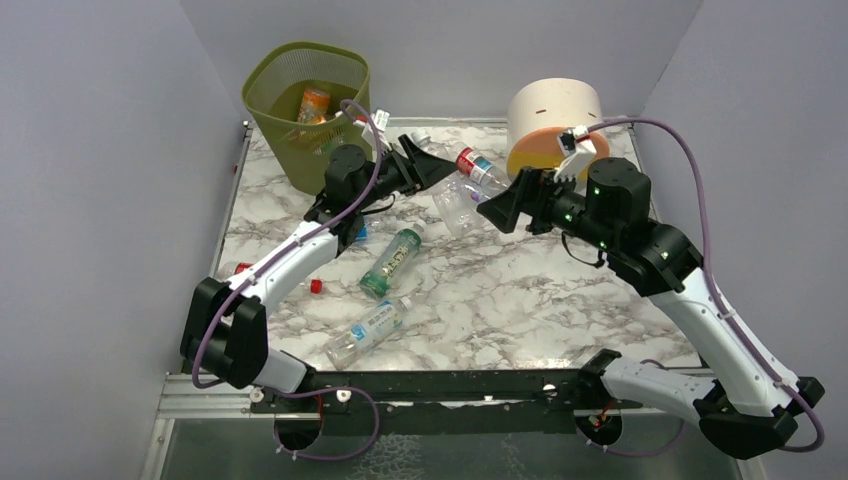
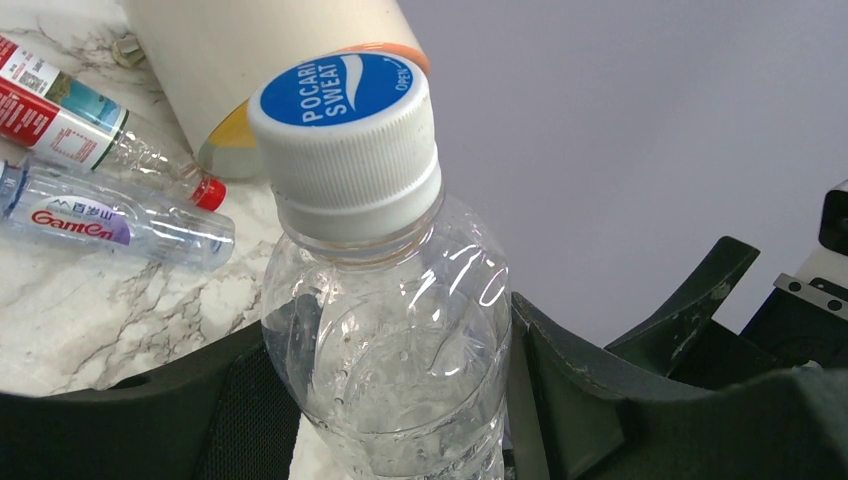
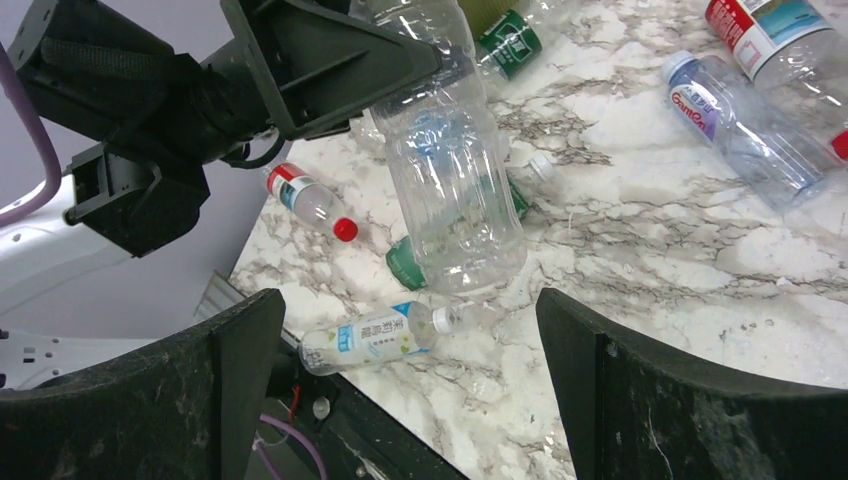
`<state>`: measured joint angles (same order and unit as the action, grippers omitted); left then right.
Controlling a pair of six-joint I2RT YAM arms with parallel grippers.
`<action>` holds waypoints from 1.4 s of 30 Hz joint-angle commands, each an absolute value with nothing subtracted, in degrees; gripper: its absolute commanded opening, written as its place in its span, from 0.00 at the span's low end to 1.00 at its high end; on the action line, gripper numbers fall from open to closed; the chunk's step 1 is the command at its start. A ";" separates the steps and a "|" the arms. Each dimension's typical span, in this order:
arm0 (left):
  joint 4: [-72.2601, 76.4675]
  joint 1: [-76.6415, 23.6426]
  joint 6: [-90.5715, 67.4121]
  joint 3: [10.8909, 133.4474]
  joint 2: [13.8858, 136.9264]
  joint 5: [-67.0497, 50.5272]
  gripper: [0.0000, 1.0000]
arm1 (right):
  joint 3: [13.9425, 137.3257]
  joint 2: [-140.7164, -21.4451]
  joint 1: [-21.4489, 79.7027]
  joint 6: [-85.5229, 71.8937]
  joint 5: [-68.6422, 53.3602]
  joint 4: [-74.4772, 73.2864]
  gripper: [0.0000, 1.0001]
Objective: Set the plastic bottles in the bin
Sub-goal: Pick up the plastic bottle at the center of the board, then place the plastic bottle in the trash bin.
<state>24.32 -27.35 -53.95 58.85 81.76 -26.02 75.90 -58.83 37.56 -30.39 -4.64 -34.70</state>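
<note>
Plastic bottle (image 2: 390, 330) hangs over the marble table (image 1: 520, 300), clamped at its upper body by the left gripper (image 1: 425, 168).
Empty, it looks light, thin-walled and easily crushed. The left arm extends forward, just right of the bin (image 1: 280, 140); the right gripper (image 3: 410, 370) faces the bottle, jaws wide.

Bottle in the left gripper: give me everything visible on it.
The held bottle is thin clear plastic, with no label showing, and looks empty. Its white ridged cap is on, the blue top printed Pocari Sweat. The left gripper is shut on the upper body just below the neck, one finger on each side. It hangs tilted, apparently lifted off the marble table, right of the bin. Nothing else visibly touches it.
</note>
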 commanded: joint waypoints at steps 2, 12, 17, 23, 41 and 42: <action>25.56 -24.93 -53.27 63.37 82.86 -28.68 0.46 | 76.68 -55.69 37.97 -30.40 0.23 -36.57 1.00; 18.64 -9.60 -51.63 74.29 82.83 -34.33 0.46 | 70.60 -57.86 37.97 -32.54 -4.19 -30.91 0.99; 13.40 -2.09 -48.39 83.93 85.10 -34.58 0.46 | 67.72 -59.61 37.97 -33.51 -7.19 -27.35 0.99; 13.38 4.17 -48.82 93.95 90.48 -35.03 0.46 | 65.75 -61.89 37.94 -34.14 -10.41 -24.39 1.00; 15.33 14.42 -44.73 102.68 104.96 -31.93 0.46 | 68.17 -69.64 37.97 -32.83 -14.84 -23.04 1.00; 15.14 14.49 -44.21 103.18 105.47 -31.75 0.46 | 68.53 -69.82 37.97 -32.79 -14.99 -23.29 1.00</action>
<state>14.68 14.00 -47.53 99.77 104.97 -33.30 65.56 -68.97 37.56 -33.43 -12.40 -24.82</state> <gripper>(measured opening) 0.660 0.994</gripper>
